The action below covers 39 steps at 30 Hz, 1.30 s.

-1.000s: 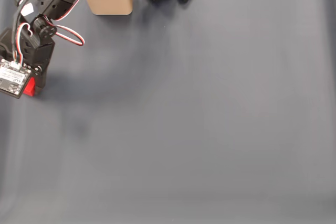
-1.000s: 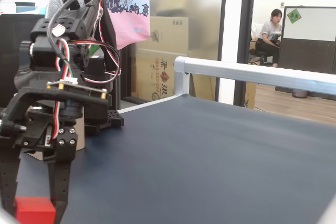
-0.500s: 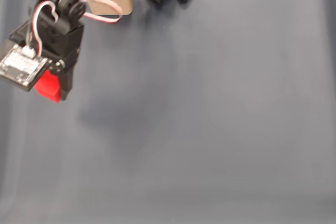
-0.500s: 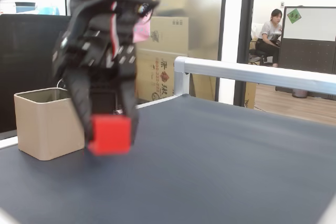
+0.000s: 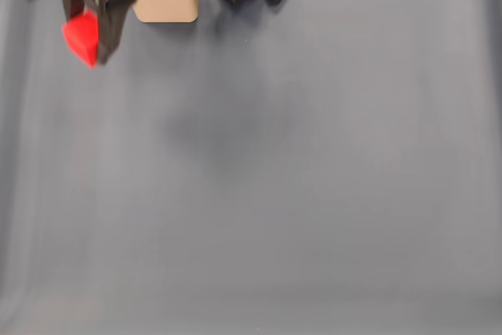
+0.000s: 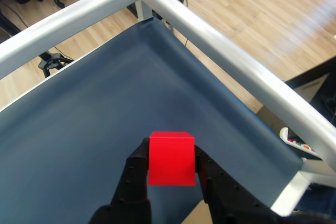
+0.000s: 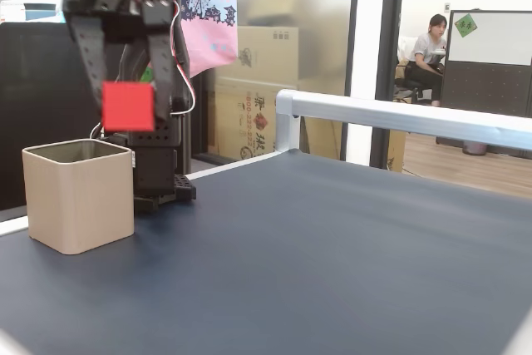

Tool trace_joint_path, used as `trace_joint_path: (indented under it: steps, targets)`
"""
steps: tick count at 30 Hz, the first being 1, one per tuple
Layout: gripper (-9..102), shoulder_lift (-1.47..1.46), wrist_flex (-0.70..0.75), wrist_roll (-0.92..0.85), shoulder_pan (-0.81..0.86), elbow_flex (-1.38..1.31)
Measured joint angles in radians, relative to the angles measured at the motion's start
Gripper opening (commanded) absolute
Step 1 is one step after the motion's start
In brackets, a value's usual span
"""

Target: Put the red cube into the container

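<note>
red cube (image 7: 128, 106): small, bright red, matte; held off the dark mat, upper left in a fixed view, above and right of the tin; lower centre in the wrist view (image 6: 171, 158).
container (image 7: 78, 195): tan square tin, rounded corners, upright, open-topped; left in a fixed view, top edge of frame in a fixed view (image 5: 166, 3).

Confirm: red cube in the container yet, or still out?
Out. The red cube is clamped in the end effector, raised above the rim of the container; from above it sits left of the tin.
</note>
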Motion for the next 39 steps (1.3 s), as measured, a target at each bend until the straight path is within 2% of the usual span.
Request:
trace_joint_path:
  steps: [8, 16, 25, 39]
  targets:
    - [0, 0.267, 0.156, -0.008, 0.123, 0.124]
    - [0, 0.574, 0.255, -0.12, 0.288, 0.337]
    - [0, 0.764, 0.305, -0.184, 0.451, 0.485]
    - [0, 0.845, 0.311, -0.259, 0.644, 0.592]
